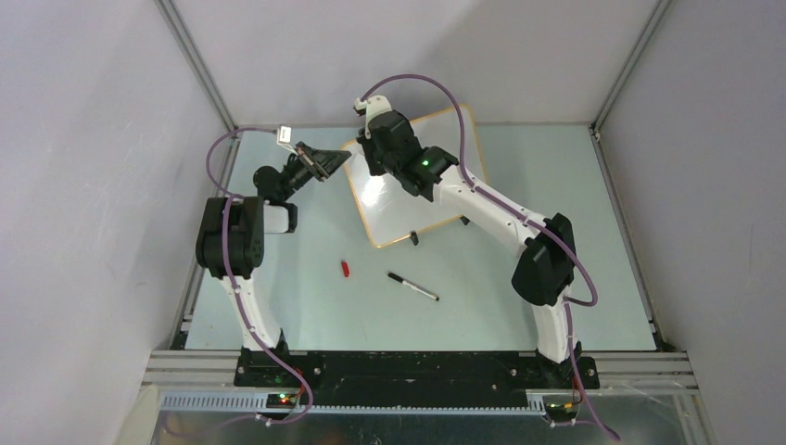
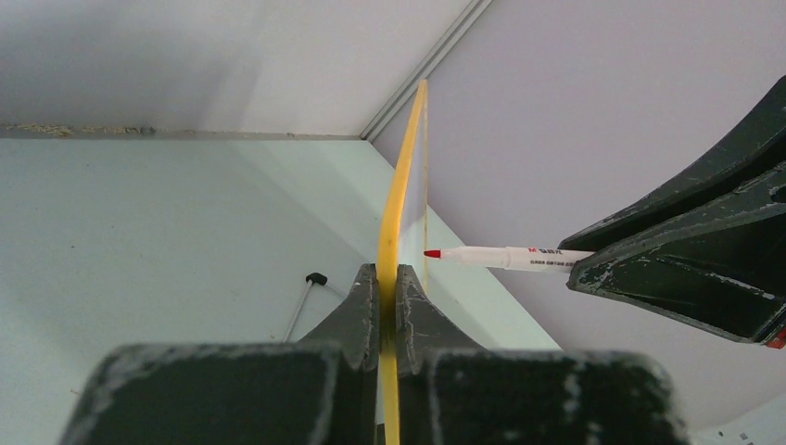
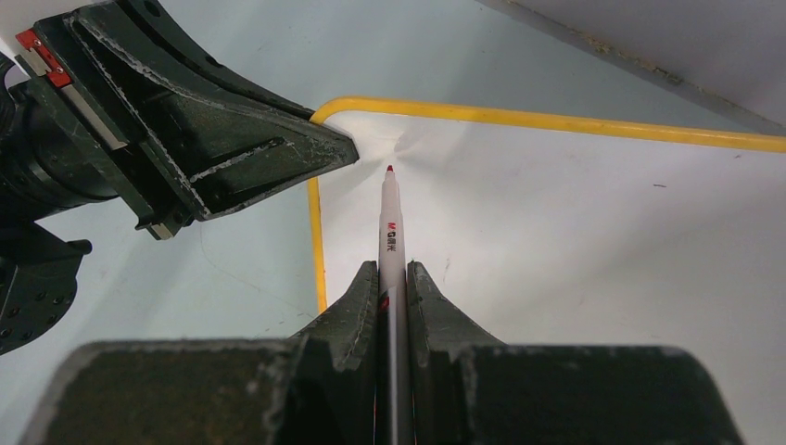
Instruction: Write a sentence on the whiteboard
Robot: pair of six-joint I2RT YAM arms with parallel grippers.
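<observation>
On the pale green bench, the whiteboard sat askew at the far middle. The left hand was clenched on the yellow rim at its left corner. The right hand grasped a red marker, its tip aimed at the board's white face by that corner. A black pen and a red cap lay apart, nearer the arms.

Pale green table, small red cap near a black-and-white pen mid-table, whiteboard propped farther back
</observation>
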